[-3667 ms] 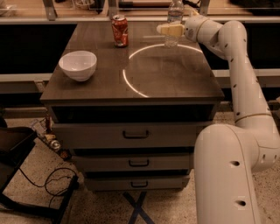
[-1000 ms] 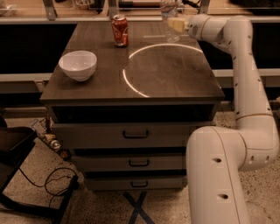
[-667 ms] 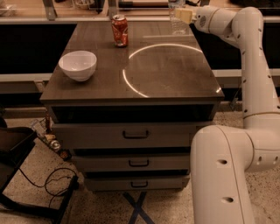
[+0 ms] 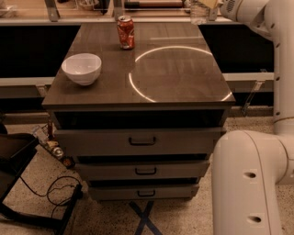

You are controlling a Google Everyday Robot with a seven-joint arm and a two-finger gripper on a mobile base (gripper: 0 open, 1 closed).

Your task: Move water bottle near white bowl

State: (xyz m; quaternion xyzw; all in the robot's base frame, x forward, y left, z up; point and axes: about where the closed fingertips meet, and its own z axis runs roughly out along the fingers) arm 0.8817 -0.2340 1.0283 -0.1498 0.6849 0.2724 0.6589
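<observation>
One water bottle (image 4: 197, 14) was at the top right of view, over the far right corner of the bench (image 4: 183, 78), with only its lower part showing. Tool (image 4: 204, 3) at the top edge, clamped on the bottle's middle. White bowl (image 4: 81, 69) stood well apart, near the left edge. Red can (image 4: 125, 32) upright by the far edge. White arm (image 4: 275, 55) at the right.

Viewpoint: high, before the drawers (image 4: 138, 140), robot body (image 4: 243, 183) at right.
Facing: downward across the surface (image 4: 183, 82), nearer and left of the tool (image 4: 207, 3).
Range: medium; tool at top edge.
</observation>
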